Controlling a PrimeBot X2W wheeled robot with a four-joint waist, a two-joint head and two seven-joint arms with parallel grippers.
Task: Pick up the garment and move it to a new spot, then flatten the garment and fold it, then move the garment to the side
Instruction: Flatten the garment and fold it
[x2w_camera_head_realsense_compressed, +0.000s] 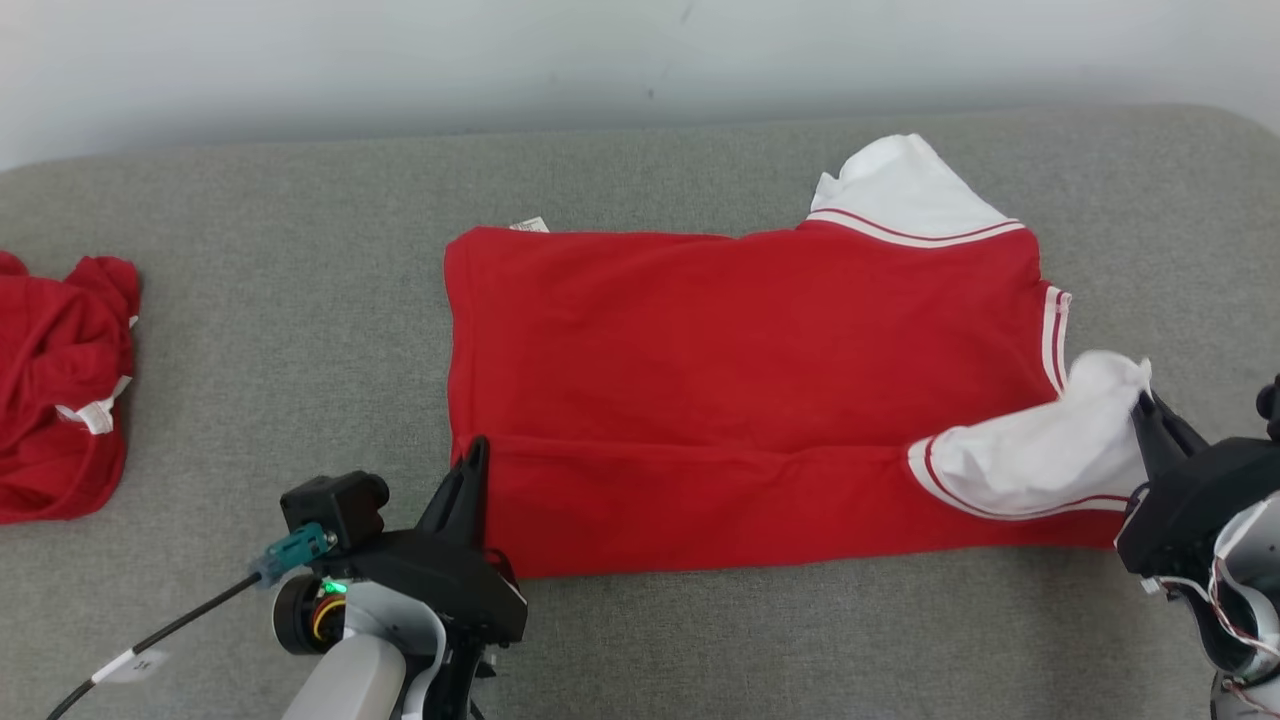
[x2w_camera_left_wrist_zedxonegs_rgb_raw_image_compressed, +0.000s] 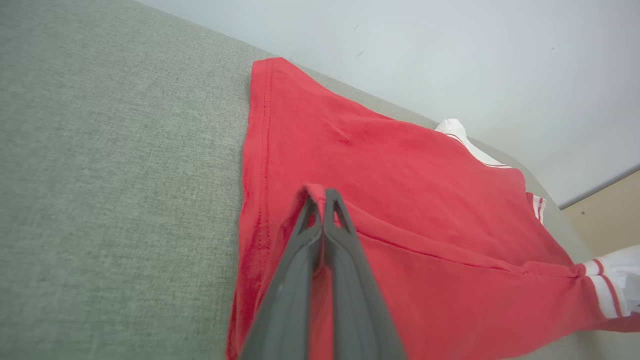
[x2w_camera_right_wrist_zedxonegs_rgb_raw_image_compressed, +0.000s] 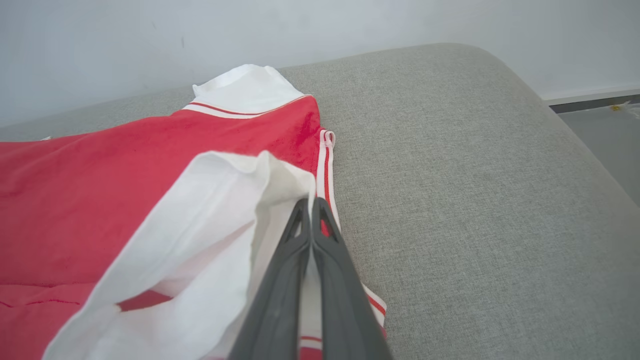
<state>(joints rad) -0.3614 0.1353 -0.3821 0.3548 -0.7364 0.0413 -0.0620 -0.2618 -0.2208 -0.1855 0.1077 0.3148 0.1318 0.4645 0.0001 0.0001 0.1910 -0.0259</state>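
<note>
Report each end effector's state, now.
Left end effector: shut on the red shirt, at its folded hem edge.
Right end effector: shut on the shirt's white sleeve.

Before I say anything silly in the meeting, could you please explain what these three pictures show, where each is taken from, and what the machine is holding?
It is a wheeled robot with two arms, each ending in a two-fingered gripper. The wide picture comes from a camera on its head, looking down at a grey padded surface. The other two come from cameras on its wrists, each looking along that arm's own dark fingers.

A red shirt with white sleeves lies spread on the surface, its near edge folded over. The left gripper is shut on the folded red edge near the hem. The right gripper is shut on the white sleeve at the other end. So both arms hold the near side of the shirt, apparently mid-fold.

A second red garment lies crumpled at the far left, untouched.
</note>
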